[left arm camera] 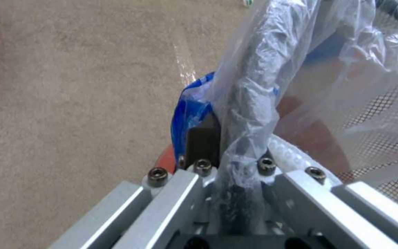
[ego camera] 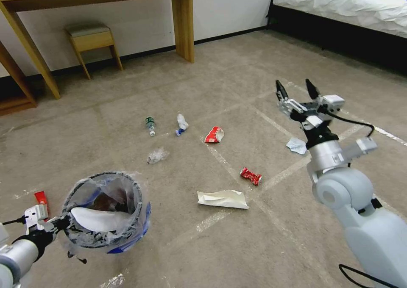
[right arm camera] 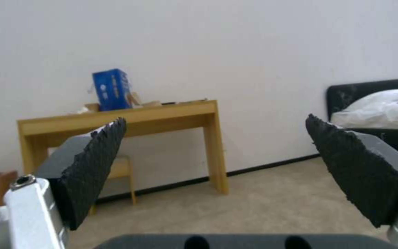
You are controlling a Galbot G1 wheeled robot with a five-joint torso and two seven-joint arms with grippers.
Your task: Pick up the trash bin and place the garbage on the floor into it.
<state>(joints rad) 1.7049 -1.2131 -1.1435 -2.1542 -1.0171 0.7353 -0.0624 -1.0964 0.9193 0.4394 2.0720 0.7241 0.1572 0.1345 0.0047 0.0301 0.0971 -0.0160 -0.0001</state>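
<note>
Your left tool (ego camera: 59,224) is closed on the rim of the trash bin (ego camera: 106,209), pinching the dark rim together with the plastic liner; in the left wrist view the liner (left arm camera: 249,86) is bunched between its fingers. Holding the rim this way keeps the bin's mouth open and facing up, low at your left side, so litter can be dropped straight in. A white insole (ego camera: 97,219) already lies inside it.

Your right tool (ego camera: 296,94) is raised over the floor (ego camera: 254,245), wide open and holding nothing; in the right wrist view its black pads (right arm camera: 95,166) stand far apart and point toward the wall, not down at any litter.

The garbage is spread on the floor ahead: a small bottle (ego camera: 150,126), a red wrapper (ego camera: 214,134), a crushed red can (ego camera: 250,175), a folded white paper (ego camera: 222,199), clear plastic (ego camera: 157,155), a pale scrap (ego camera: 296,145) near the right arm, and a red pack (ego camera: 41,198) just beside the bin. I judge that most of the collecting is not yet done.
</note>
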